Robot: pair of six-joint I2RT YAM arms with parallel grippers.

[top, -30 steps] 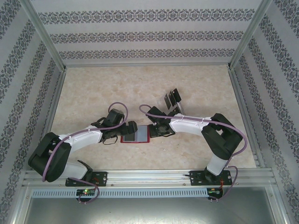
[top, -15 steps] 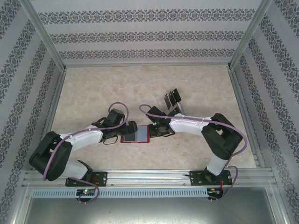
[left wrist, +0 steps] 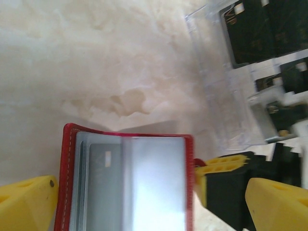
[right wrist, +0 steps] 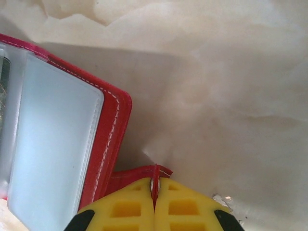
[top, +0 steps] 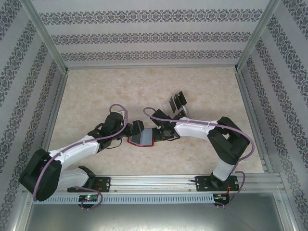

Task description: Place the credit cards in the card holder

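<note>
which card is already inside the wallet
The dark card behind the clear sleeve of the open red wallet, at its left in the left wrist view. The other cards stand in the clear rack beyond it.

Top view bright and even, lit softly from above, with hardly any shadow on the table (top: pixel 96 91). In the left wrist view, white glare over the clear sleeve of the card holder (left wrist: pixel 127 192) at 6 o'clock, and a smeared plastic rack (left wrist: pixel 226 110) at 2 o'clock. In the right wrist view, sharp stitching at 9 o'clock and a soft grey shadow towards 12 o'clock.
</note>
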